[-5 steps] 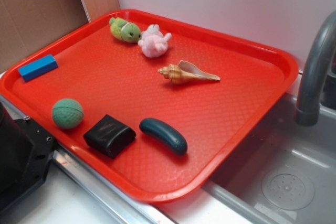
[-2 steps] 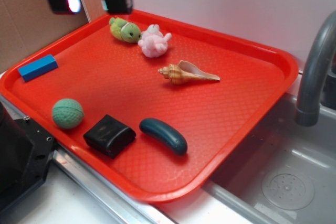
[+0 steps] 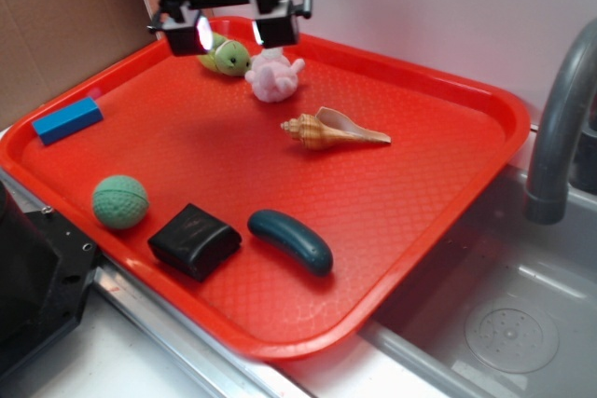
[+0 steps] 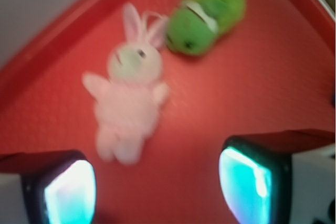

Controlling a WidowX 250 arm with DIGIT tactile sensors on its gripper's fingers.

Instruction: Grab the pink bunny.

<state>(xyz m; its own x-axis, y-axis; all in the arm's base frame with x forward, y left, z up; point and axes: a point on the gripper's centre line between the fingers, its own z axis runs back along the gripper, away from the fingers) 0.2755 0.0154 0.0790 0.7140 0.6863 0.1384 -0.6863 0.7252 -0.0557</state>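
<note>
On the red tray, the gripper is held wide open above the bunny, which lies just ahead, so its fingers can straddle it.

A: What's on the tray?
B: A green plush, shell, blue block, green ball, black box, dark cucumber.
A: Beside it?
B: A sink and faucet.

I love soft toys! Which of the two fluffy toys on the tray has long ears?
The pink bunny. It has two long pale ears, and lies right beside the green plush toy, which is round, bright green and has no long ears.
</note>
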